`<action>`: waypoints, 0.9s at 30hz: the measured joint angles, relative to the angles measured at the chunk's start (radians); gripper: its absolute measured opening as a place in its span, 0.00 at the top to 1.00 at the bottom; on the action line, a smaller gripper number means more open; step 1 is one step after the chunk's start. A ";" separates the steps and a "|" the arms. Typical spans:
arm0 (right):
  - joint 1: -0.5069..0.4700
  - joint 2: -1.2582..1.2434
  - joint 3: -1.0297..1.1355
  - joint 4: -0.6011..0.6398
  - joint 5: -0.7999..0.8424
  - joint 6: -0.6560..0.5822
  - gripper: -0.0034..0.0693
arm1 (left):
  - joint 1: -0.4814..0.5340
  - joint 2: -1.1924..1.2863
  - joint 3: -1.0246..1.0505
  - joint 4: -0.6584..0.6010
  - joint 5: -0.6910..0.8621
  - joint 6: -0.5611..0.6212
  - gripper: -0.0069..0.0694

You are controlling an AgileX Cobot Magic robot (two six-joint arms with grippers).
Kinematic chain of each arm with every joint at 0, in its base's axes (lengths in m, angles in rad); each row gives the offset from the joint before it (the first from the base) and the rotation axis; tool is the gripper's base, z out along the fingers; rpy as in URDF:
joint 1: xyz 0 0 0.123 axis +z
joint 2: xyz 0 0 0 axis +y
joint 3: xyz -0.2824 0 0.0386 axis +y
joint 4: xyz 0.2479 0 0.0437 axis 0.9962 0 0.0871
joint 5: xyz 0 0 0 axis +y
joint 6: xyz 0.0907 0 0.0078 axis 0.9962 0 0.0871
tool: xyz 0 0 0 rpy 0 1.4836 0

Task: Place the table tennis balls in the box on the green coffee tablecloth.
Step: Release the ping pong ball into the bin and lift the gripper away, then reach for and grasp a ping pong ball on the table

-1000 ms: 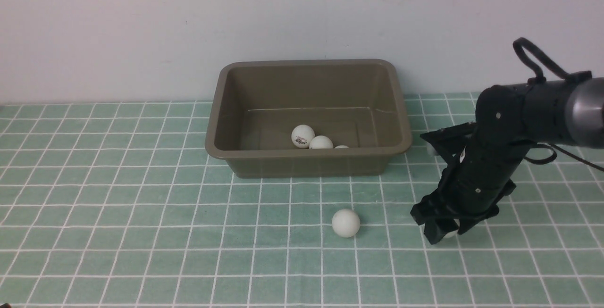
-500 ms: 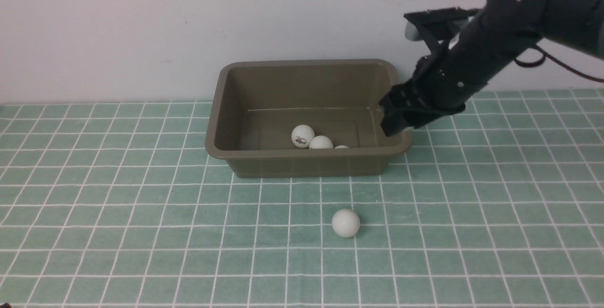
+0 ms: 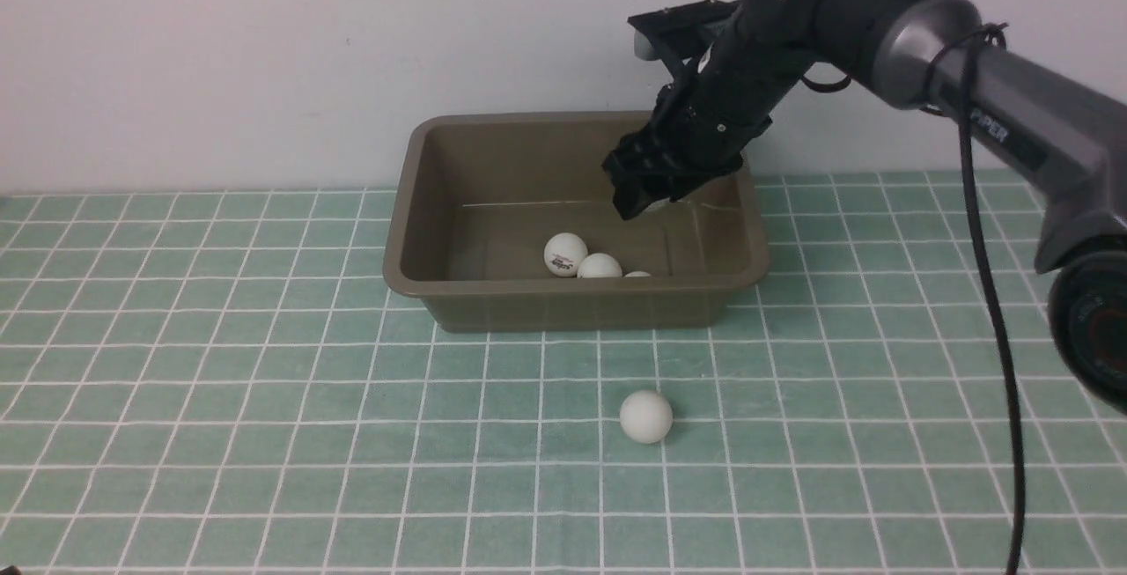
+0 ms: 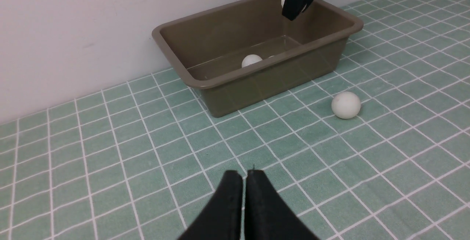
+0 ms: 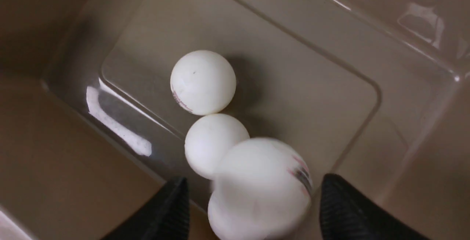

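Right end effector (image 3: 650,202) spread above box (image 3: 528,287), blurred ball (image 5: 261,192) inside its gap

The box (image 3: 577,306) looks like smooth plastic. It is a bit shiny, and its floor shows bright white glints in the right wrist view. The table tennis balls (image 5: 203,82) are smooth and matt, with no shine. The green coffee tablecloth (image 3: 264,434) is flat, matt cloth. The right gripper (image 3: 647,201) is black and matt, like plastic, and its pads (image 5: 341,210) have tiny ribs that look rough. The right arm (image 3: 1021,117) has a grey tube with a soft shine, like metal. The wall (image 3: 220,47) is matt and plain.
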 joint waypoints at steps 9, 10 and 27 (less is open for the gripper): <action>0.000 0.014 -0.024 -0.018 0.038 0.001 0.28 | 0.000 0.000 0.000 -0.001 0.000 0.000 0.91; 0.000 0.011 -0.025 -0.020 0.037 0.002 0.27 | 0.000 0.000 0.000 -0.001 0.000 0.000 0.91; 0.135 -0.317 0.106 -0.027 0.045 0.140 0.27 | 0.000 0.000 0.000 -0.001 0.000 0.000 0.91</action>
